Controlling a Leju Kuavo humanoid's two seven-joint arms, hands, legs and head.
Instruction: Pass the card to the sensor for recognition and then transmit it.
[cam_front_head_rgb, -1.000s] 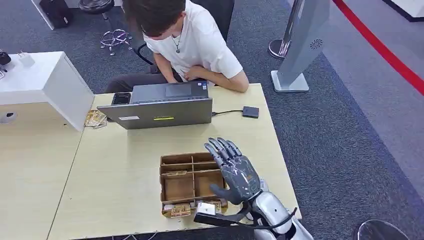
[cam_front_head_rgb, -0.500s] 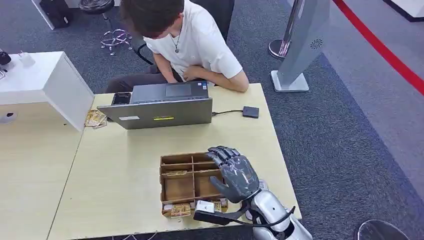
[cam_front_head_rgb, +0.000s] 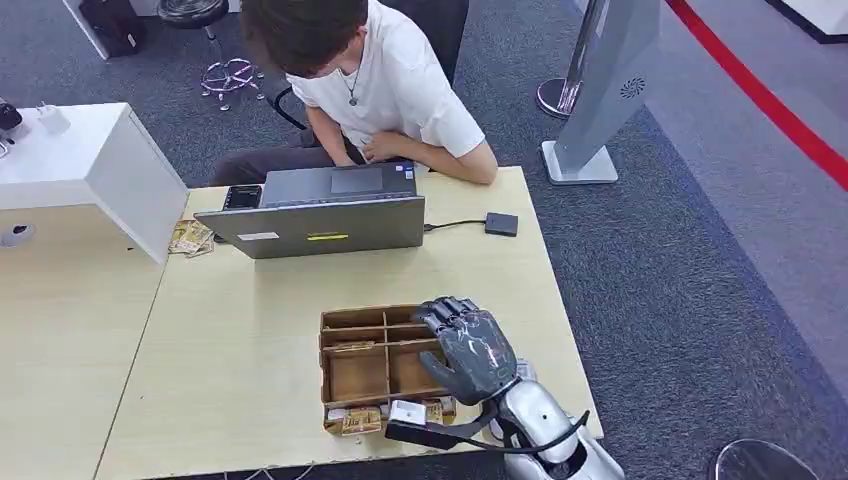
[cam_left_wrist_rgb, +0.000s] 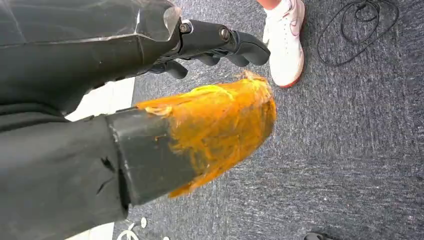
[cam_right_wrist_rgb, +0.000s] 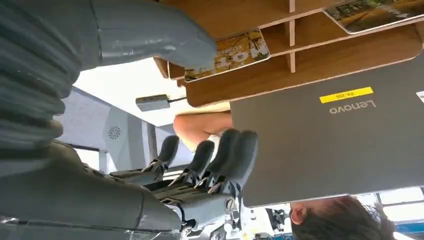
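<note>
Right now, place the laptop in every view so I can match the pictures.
Head view: laptop, open on the far side of the table, lid back toward the camera.
Right wrist view: laptop, grey lid with its yellow sticker, beyond the right hand.
Left wrist view: not in it.
Shared landmark: wooden tray.

a person in a white t-shirt (cam_front_head_rgb: 400, 85) sits behind an open grey lenovo laptop (cam_front_head_rgb: 320, 225) on the pale wooden table (cam_front_head_rgb: 240, 330). a white angled floor stand (cam_front_head_rgb: 600, 90) and a red barrier belt hanging above the floor are over the grey carpet beyond.
</note>
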